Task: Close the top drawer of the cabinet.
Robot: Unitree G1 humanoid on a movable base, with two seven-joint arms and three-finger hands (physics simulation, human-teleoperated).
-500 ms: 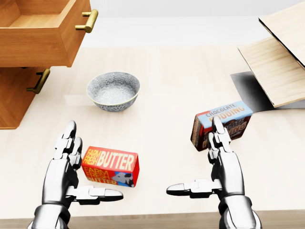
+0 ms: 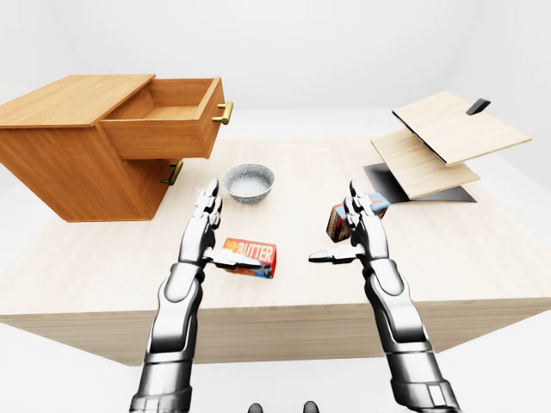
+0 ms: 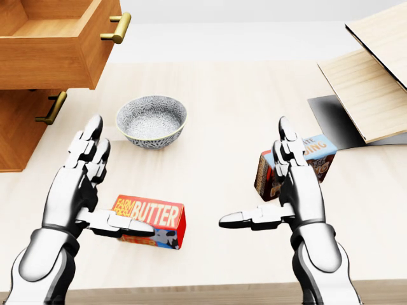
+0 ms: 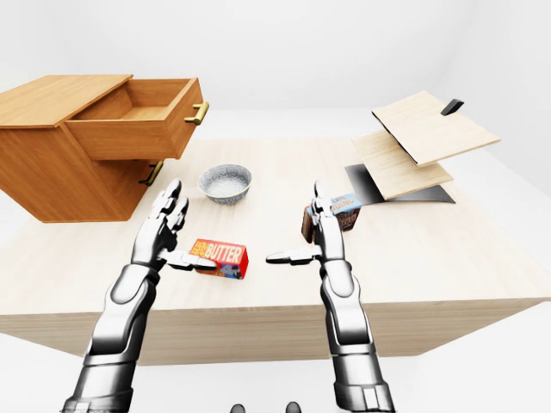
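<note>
A wooden cabinet point(image 2: 60, 159) stands on the table at the left of the views. Its top drawer point(image 2: 164, 129) is pulled well out, with a brass handle point(image 3: 117, 28) on its face. The lower drawer is shut, with its own brass handle point(image 3: 52, 108). My left hand point(image 3: 86, 190) is open and empty, hovering over the table below the drawer, beside the butter box. My right hand point(image 3: 280, 190) is open and empty, in front of the pudding box.
A patterned grey bowl point(image 3: 151, 121) sits right of the cabinet. A red butter box point(image 3: 152, 221) lies between my hands. A chocolate pudding box point(image 3: 313, 157) stands behind my right hand. Tilted wooden boards point(image 2: 443, 142) and a dark plate point(image 3: 334, 121) are at the right.
</note>
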